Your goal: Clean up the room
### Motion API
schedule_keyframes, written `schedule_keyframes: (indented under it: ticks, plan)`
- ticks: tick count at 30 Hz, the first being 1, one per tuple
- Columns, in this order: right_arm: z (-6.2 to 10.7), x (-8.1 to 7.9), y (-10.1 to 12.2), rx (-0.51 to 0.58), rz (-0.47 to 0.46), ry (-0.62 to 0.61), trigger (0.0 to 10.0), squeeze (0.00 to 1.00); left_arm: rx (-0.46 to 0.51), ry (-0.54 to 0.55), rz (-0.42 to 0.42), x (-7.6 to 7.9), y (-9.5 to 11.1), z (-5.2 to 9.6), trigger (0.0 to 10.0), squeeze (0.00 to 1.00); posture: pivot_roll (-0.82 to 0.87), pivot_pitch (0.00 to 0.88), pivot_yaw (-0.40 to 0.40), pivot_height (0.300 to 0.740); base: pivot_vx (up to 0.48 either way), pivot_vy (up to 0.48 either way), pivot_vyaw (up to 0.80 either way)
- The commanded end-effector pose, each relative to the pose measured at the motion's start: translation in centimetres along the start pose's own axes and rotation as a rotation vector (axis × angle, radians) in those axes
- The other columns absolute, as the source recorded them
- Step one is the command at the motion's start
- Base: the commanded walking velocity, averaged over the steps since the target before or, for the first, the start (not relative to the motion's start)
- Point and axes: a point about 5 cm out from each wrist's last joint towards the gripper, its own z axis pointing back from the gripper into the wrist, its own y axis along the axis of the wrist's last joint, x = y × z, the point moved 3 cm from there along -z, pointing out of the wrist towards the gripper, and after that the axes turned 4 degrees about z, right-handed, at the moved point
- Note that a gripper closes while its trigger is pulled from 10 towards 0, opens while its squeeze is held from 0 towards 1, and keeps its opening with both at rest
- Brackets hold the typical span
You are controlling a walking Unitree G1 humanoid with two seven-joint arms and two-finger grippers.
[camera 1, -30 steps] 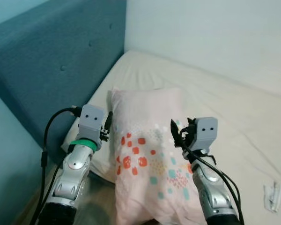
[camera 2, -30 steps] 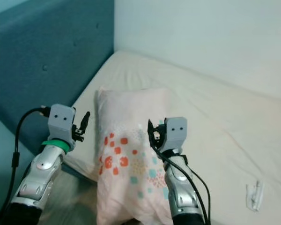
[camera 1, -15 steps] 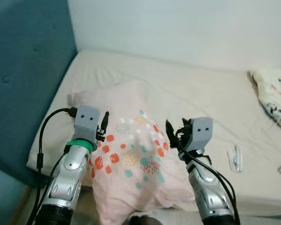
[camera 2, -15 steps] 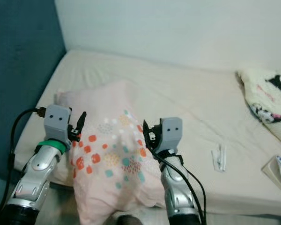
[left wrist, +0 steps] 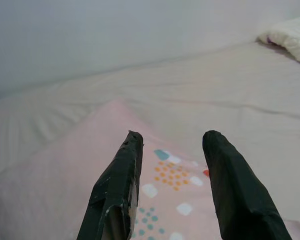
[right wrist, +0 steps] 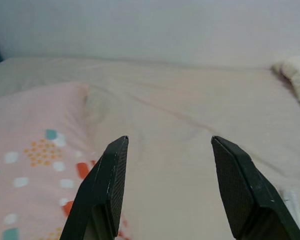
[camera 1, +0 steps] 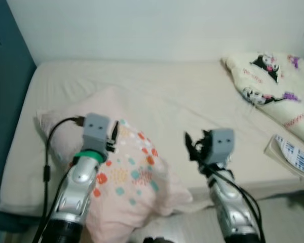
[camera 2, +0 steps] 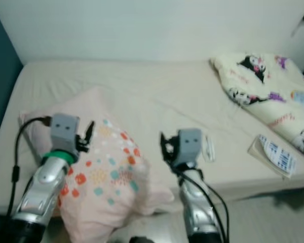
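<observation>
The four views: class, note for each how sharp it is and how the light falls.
Left eye view: soft motion blur over the pink pillow, even light. Right eye view: the same blur, patterned blanket smeared. Left wrist view: left gripper fairly sharp, mattress hazy. Right wrist view: right gripper clear, flat shadowless light.

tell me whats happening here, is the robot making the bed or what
The robot stands at the edge of a bed with both arms raised over it. Its left hand hovers open above a pink dotted pillow that lies partly over the mattress edge, and its right hand is open over bare sheet beside the pillow. Neither holds anything. A cartoon-print blanket is bunched at the far right, with a printed packet near it.
</observation>
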Motion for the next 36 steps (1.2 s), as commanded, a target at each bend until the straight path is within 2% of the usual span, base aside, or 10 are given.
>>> schedule_keyframes:
  ticks: [1,29,36]
  plan:
    - [0.21,-0.32,-0.56,-0.019,-0.010,0.005,10.0,0.00,-0.032,0.014,0.002,-0.32,-0.77,0.23,10.0,0.00,0.03,0.036,0.003,0.740,0.000,0.000,0.00]
    - [0.23,-0.51,-0.64,-0.021,-0.011,0.008,10.0,0.00,-0.026,0.025,0.007,-0.55,-0.69,0.23,10.0,0.00,0.04,0.045,0.006,0.740,0.000,0.381,0.00]
    - [0.23,-0.54,-0.66,-0.021,-0.011,0.008,10.0,0.00,-0.016,0.020,-0.018,-0.46,-0.50,0.25,10.0,0.00,0.04,0.047,0.007,0.740,0.000,0.035,0.00]
